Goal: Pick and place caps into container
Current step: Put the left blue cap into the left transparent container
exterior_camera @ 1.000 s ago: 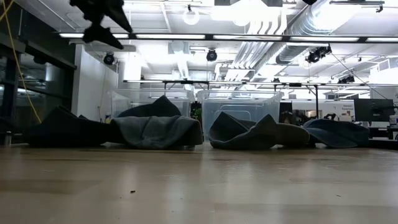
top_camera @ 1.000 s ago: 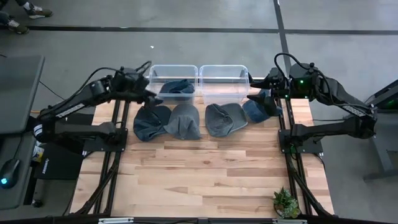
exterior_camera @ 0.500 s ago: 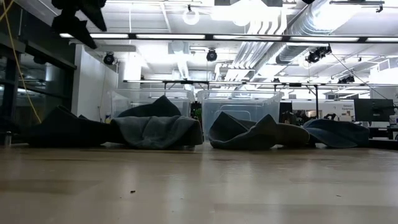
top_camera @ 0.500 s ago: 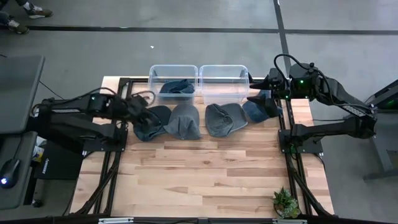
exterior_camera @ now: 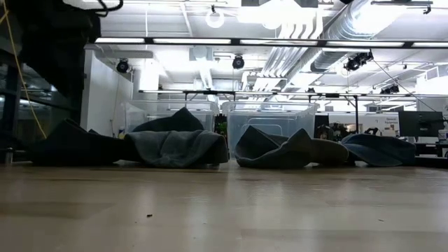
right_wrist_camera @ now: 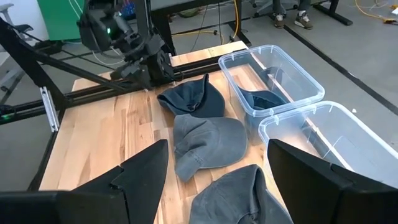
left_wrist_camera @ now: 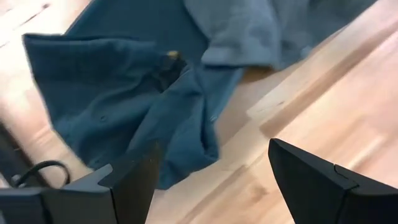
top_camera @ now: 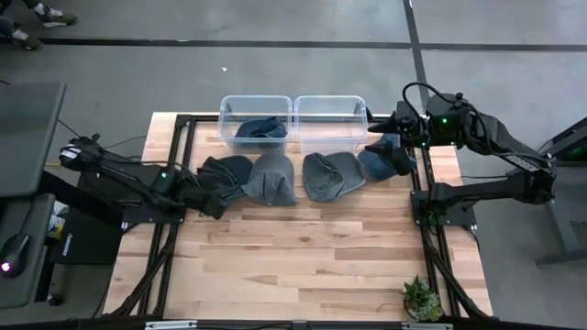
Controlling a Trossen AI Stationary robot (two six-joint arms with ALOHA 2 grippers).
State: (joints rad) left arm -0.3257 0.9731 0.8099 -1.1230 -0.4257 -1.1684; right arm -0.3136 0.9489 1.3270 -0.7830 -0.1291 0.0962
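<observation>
Four caps lie in a row on the table: a dark blue cap [top_camera: 227, 172] at the left, a grey cap [top_camera: 271, 180], a grey-blue cap [top_camera: 330, 174] and a dark blue cap [top_camera: 378, 163] at the right. A fifth cap [top_camera: 261, 128] lies inside the left clear container [top_camera: 227, 103]. My left gripper [top_camera: 210, 200] hangs open over the near-left edge of the leftmost dark blue cap [left_wrist_camera: 134, 112], pointing steeply down, apart from it. My right gripper [top_camera: 383, 134] is open and high, above the rightmost cap, beside the right container [top_camera: 330, 99].
The two clear containers [right_wrist_camera: 270, 62] [right_wrist_camera: 339, 118] stand side by side at the table's far edge. A small potted plant [top_camera: 422, 299] sits at the near right corner. Black frame rails [top_camera: 174, 229] run along both sides. Bare wood [top_camera: 303, 247] fills the near half.
My left gripper has swung from over the left container toward the table's near-left side and down, tipping steeper, and now hangs at the near edge of the leftmost dark blue cap, still open. The caps have not moved.
</observation>
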